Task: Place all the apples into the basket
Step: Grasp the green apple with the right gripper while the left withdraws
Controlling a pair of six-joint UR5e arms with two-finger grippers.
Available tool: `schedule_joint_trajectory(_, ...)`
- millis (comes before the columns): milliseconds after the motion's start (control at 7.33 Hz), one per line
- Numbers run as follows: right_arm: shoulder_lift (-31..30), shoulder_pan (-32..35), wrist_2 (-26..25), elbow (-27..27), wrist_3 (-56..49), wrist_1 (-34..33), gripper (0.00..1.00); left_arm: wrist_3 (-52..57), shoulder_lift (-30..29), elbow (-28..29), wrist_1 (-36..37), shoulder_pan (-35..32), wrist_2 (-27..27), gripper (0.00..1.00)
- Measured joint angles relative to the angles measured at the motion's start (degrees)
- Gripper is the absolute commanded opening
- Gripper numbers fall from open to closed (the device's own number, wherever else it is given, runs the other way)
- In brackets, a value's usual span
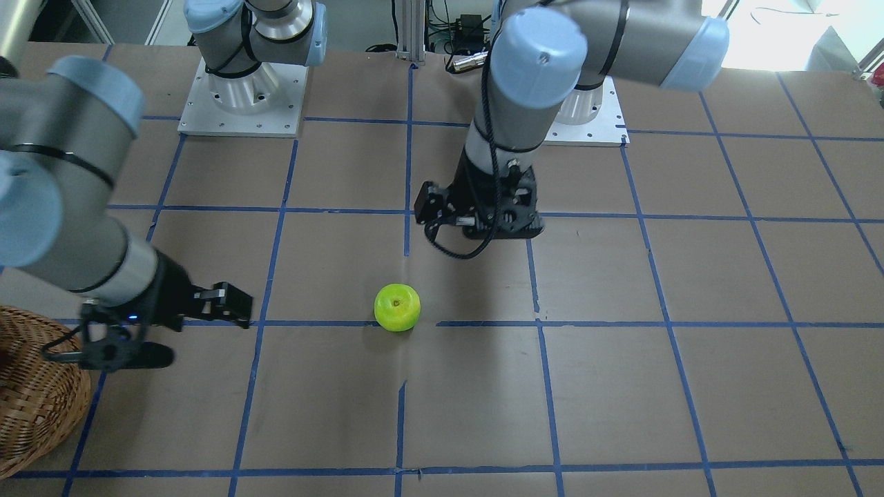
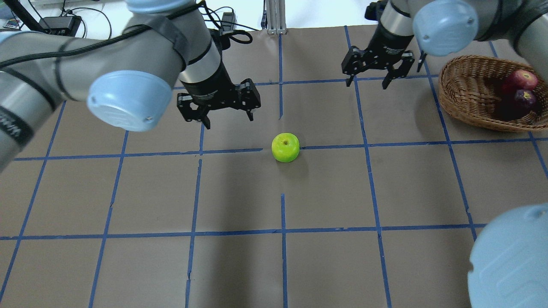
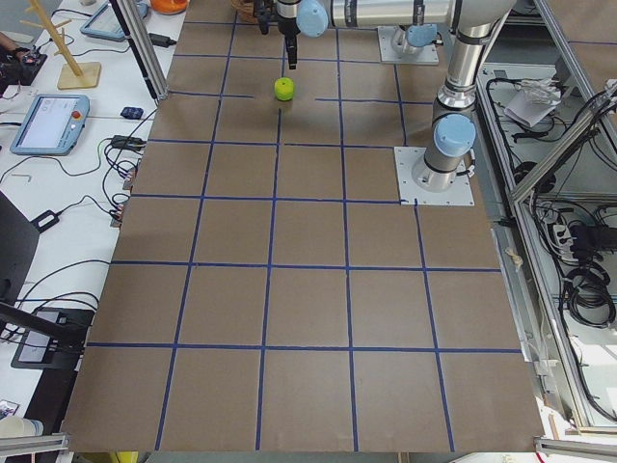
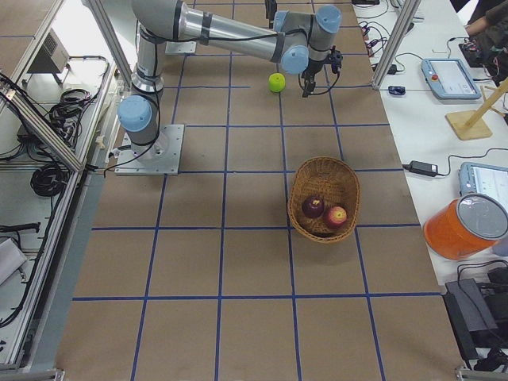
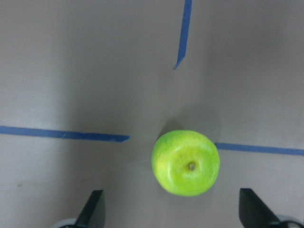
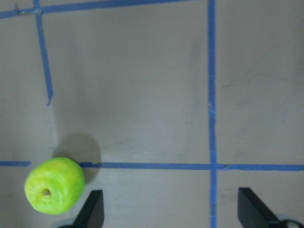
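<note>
The lime green apple [image 2: 285,147] sits upright on the brown table, near the centre; it also shows in the front-facing view [image 1: 397,307]. The red apple [image 2: 524,79] and the dark purple apple [image 2: 525,98] lie inside the wicker basket [image 2: 462,92] at the far right. My left gripper [image 2: 218,113] is open and empty, hovering just left of and beyond the green apple; its wrist view shows the apple [image 5: 186,163] between the fingertips [image 5: 92,209]. My right gripper [image 2: 370,79] is open and empty, between the green apple and the basket; its wrist view shows that apple [image 6: 54,185] at lower left.
Blue tape lines [image 2: 282,233] grid the brown table. In the front-facing view the basket [image 1: 34,407] sits at the lower left edge. Both arm bases [image 1: 242,103] stand at the robot's side of the table.
</note>
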Motion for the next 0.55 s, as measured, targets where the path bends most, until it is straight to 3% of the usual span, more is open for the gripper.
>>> schedule_joint_trajectory(273,1.61,10.46,-0.11,4.09,13.67,-8.96,1.0,5.95,6.77,-1.26,-6.52,3.98,3.52,1.0)
schedule_joint_trajectory(545,5.13,14.87,-0.52,8.78,19.34,-18.82,1.0,8.23,9.45,-1.84,-5.52,6.35,3.88,1.0)
